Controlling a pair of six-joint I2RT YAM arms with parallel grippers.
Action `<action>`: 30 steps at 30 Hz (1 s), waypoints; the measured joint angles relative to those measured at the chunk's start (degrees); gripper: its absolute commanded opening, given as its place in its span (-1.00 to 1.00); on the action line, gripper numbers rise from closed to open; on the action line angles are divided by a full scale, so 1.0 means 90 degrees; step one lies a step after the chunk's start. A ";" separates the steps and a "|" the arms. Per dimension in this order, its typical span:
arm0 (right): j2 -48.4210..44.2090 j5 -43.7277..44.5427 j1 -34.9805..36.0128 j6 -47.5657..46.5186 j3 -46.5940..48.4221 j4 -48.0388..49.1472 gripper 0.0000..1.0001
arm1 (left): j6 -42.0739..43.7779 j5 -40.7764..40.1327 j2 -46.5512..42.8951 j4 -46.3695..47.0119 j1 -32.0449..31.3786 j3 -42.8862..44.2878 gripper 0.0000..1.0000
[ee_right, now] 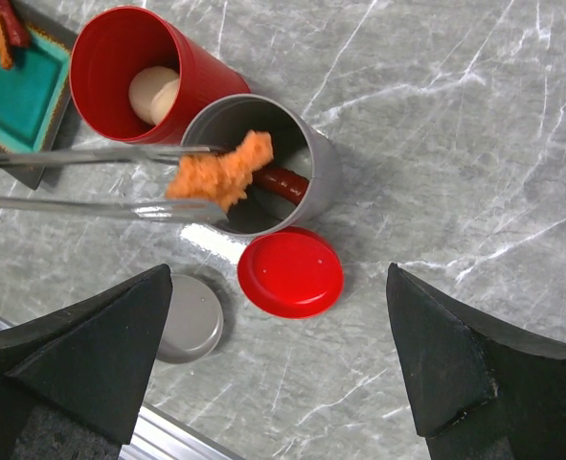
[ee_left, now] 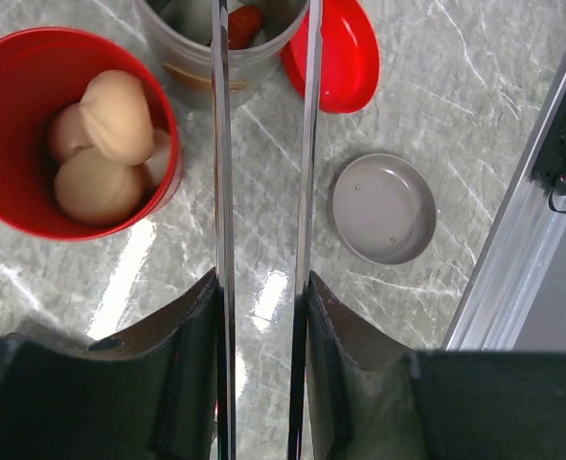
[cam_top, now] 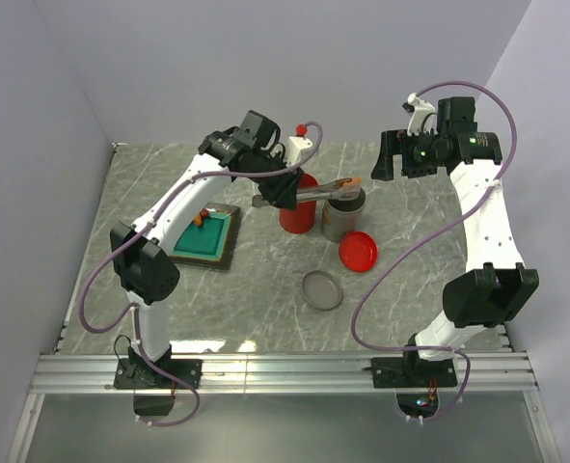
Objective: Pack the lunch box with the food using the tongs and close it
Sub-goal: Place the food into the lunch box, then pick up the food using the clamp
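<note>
Tongs (ee_left: 222, 172) of thin grey metal are clamped across both arms by the left gripper (ee_left: 260, 297). Its jaws are drawn in on them, so the tips are pinched on an orange, crumb-coated food piece (ee_right: 220, 172). That piece is held just above the mouth of a grey cylinder (ee_right: 328, 172), which stands right beside the red lunch box (ee_right: 211, 86). Pale egg-like balls (ee_left: 101, 144) are seen inside the lunch box and a red sausage-like bit (ee_right: 284, 181) inside the grey cylinder. The tongs are judged light, springy and smooth, so they are likely to twist or slip unless squeezed flat across both arms, well back from the tips. The orange piece is judged light and rough-skinned, so it is probably kept by a gentle pinch and crushed by a hard one. The right gripper (cam_top: 403, 157) is held above the table (ee_right: 455, 115) with its jaws spread wide and nothing between them. The red lid (ee_right: 290, 272) lies flat beside the grey cylinder.
</note>
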 measured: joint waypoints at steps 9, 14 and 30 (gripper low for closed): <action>0.0000 -0.0005 0.0000 0.0000 0.0000 0.0000 0.99 | 0.0024 -0.0163 0.0039 -0.0027 -0.0075 0.0151 0.23; 0.0000 -0.0007 0.0000 0.0000 0.0000 -0.0002 0.99 | 0.0007 -0.0211 0.0078 -0.0078 -0.0063 0.0542 0.24; 0.0000 -0.0291 0.0000 -0.0080 0.0000 -0.0029 0.99 | 0.0342 -0.0231 -0.2752 0.0000 0.3036 -0.2118 0.22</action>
